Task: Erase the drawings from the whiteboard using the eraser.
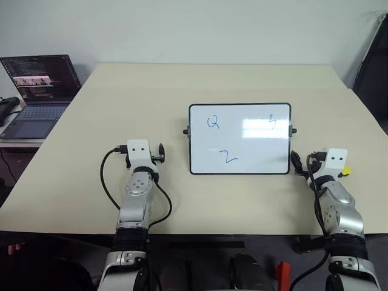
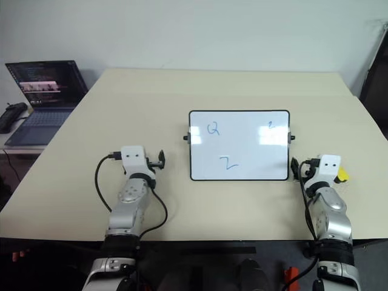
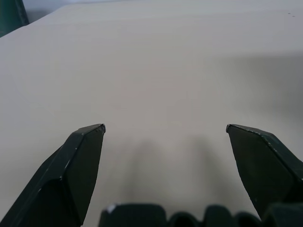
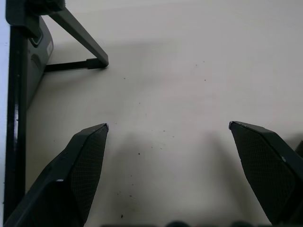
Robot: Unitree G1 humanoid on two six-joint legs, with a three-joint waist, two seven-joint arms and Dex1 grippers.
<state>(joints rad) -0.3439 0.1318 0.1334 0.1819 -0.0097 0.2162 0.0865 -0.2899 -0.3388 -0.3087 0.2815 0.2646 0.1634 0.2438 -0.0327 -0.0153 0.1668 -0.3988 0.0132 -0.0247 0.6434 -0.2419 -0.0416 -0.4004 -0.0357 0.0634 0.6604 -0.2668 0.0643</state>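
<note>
Silver arms, white boxy wrist housings, black cables, black fingers [image 3: 80, 170]

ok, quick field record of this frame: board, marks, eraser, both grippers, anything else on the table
whiteboard: propped on the beige table, between the two arms
drawings: three blue scribbles, two near the upper corners, one low in the middle; none erased
eraser: yellow, on the table beside the right wrist, partly hidden, not held
left gripper: jaws open, empty, over bare table left of the board
right gripper: jaws open, empty, beside the board's right edge
laptop: open, on a side surface off the table's far left
</note>
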